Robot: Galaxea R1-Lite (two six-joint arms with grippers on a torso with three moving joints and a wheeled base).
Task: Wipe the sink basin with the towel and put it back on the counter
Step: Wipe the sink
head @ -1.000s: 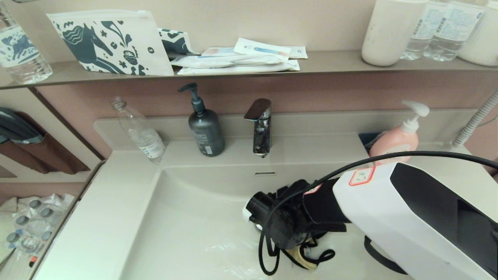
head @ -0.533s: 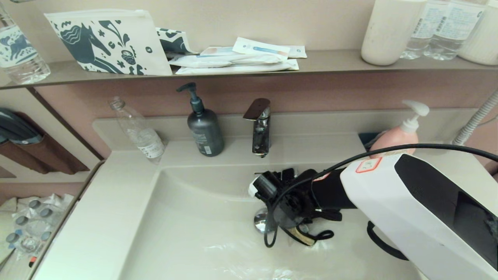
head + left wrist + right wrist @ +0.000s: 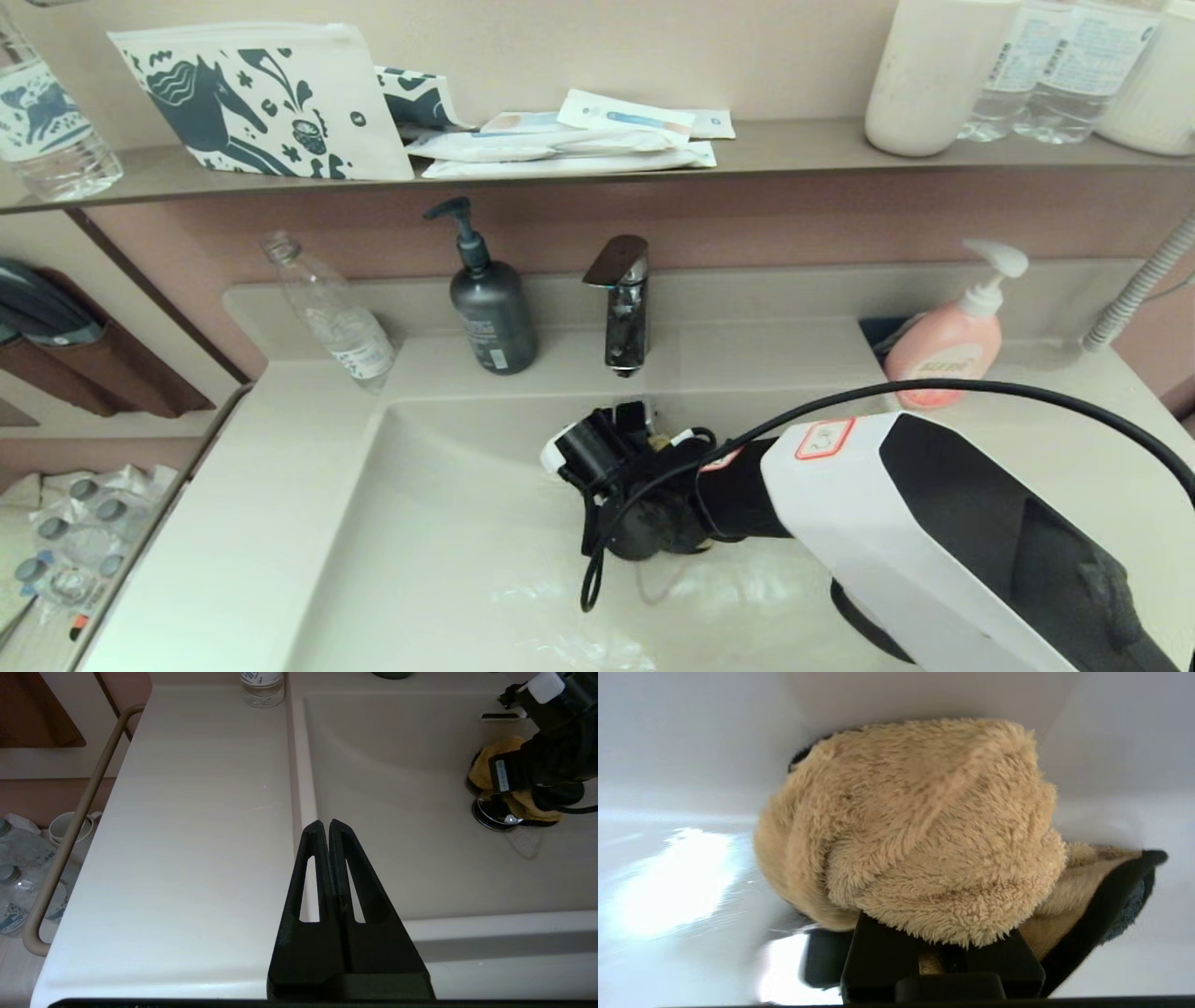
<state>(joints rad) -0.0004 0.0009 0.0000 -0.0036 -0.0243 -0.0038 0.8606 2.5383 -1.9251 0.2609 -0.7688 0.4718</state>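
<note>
My right gripper (image 3: 651, 435) is down inside the sink basin (image 3: 448, 541), shut on the bunched mustard-yellow towel (image 3: 920, 826). It presses the towel against the basin's back wall just under the overflow slot (image 3: 500, 716). From the left wrist view the towel (image 3: 493, 763) sits beside the chrome drain plug (image 3: 495, 812). In the head view the arm hides nearly all of the towel. My left gripper (image 3: 325, 826) is shut and empty, hovering over the seam between the counter (image 3: 196, 812) and the basin's left rim.
Along the counter's back stand a clear bottle (image 3: 331, 313), a grey pump bottle (image 3: 492, 313), the faucet (image 3: 624, 308) and a pink pump bottle (image 3: 948, 341). A rail (image 3: 70, 826) runs along the counter's left side. The wall shelf (image 3: 794, 149) above holds pouches and bottles.
My right gripper has carried the towel from in front of the drain towards the basin's back wall and a little to the left. The left arm has not moved.
</note>
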